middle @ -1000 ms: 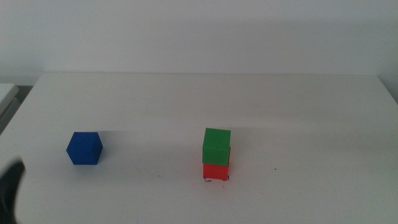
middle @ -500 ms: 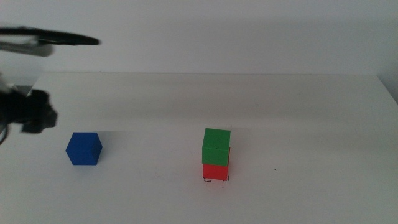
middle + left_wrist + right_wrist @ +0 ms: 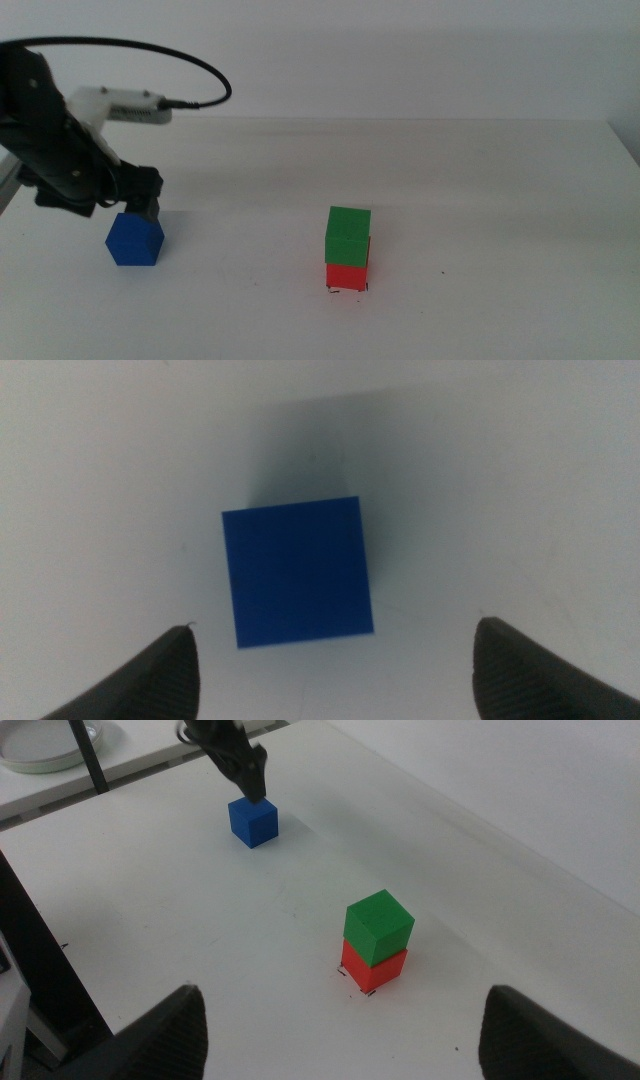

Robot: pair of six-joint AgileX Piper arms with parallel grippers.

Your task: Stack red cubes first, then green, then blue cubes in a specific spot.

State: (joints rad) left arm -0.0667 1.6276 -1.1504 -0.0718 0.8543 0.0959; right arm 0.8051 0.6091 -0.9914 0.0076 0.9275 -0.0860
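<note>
- At nine o'clock on the white table (image 3: 480, 170), we see the left gripper (image 3: 335, 660) poised directly over the blue cube (image 3: 135, 238), jaws spread wide, not touching it.
- Toward six o'clock, the green cube (image 3: 348, 234) sits on the red cube (image 3: 346, 275), over the corner marks (image 3: 347, 290).
- We note the right gripper (image 3: 345, 1020) parked well back, jaws apart, holding nothing.

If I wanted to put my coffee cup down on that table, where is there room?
Plenty. The white table is bare to the right of the green cube stacked on the red cube, and between that stack and the blue cube. Avoid the left end: the left gripper, open, hangs over the blue cube. The right gripper waits aside.
</note>
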